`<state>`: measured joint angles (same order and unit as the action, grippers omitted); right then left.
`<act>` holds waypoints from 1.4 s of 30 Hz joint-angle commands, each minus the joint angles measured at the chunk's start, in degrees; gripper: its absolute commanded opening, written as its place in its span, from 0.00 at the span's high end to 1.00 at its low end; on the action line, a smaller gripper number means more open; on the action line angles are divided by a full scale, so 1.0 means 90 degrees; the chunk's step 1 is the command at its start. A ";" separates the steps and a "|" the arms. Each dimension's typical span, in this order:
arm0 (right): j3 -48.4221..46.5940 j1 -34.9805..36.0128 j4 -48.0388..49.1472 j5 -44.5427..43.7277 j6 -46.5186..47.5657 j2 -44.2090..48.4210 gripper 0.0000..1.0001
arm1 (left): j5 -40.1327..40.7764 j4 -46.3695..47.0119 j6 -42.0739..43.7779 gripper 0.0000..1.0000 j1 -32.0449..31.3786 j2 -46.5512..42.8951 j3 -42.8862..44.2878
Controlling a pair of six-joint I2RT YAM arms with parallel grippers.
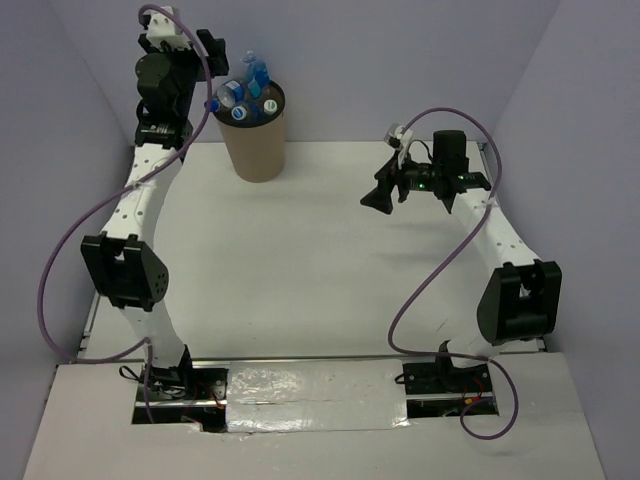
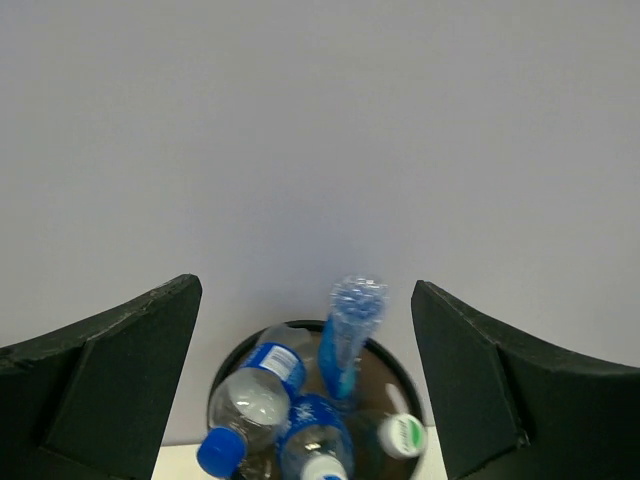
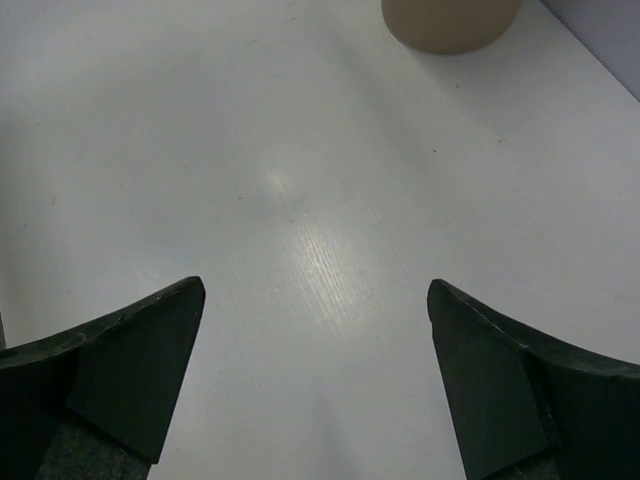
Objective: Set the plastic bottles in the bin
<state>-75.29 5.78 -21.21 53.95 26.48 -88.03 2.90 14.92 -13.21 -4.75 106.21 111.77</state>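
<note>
Bottles (image 1: 248, 92) sit bunched in the bin (image 1: 256, 145) at eleven o'clock on the tabletop (image 1: 300, 260); we spot none outside it. Left gripper (image 2: 305, 285) hangs spread and empty above the rim, right gripper (image 3: 315, 290) gapes empty at two o'clock. We judge the job finished.

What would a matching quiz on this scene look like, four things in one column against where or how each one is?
Things:
1 bin
2 left claw
3 right claw
4 plastic bottles

States:
A open over the table, nothing between its fingers
B open, raised close to the bin's top
C standing upright near the table's far edge
D inside the bin, tops poking above its rim

Pairs: 1-C; 2-B; 3-A; 4-D
</note>
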 commanded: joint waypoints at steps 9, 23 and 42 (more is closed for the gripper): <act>0.0816 -0.0047 0.1087 -0.2321 -0.1585 0.1674 0.00 | -0.3913 0.0939 -0.2407 0.00 -0.0135 -0.2084 -0.1831; 0.2261 -0.0076 0.0171 -0.3417 -0.2004 0.4516 0.00 | -0.2872 -0.1119 -0.1639 0.01 -0.0937 -0.4688 -0.3852; 0.4244 -0.0076 0.0824 -0.4110 -0.2024 0.7125 0.00 | -0.3388 -0.1365 -0.0651 0.01 -0.0878 -0.6166 -0.5963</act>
<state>-37.76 5.34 -17.17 18.22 9.61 -24.36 -25.43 -0.12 -20.69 -12.91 53.30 58.48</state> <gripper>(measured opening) 0.994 0.994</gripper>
